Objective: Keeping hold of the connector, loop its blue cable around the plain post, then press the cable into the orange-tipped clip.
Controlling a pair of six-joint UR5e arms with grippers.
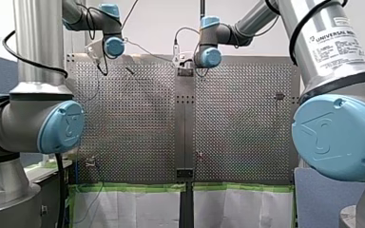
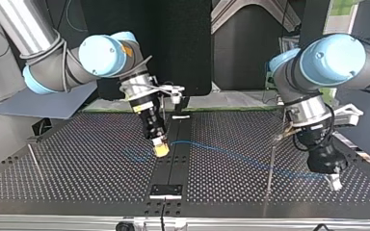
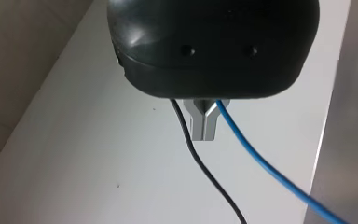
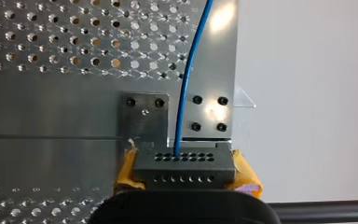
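Starting in the top view, my right claw (image 2: 161,148) hangs over the perforated surface (image 2: 77,159), thin blue cable (image 2: 231,153) trailing toward my left claw (image 2: 335,180). Left wrist view: its metal fingers (image 3: 199,126) pressed together, cable beside them. Right wrist view: yellow pads (image 4: 127,173) clamp the dark hole-dotted connector (image 4: 185,162).

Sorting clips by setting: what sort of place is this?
Likely a robotics lab bench: grey blue-jointed robot arms, a perforated metal table, a thin blue cable in a dark connector.
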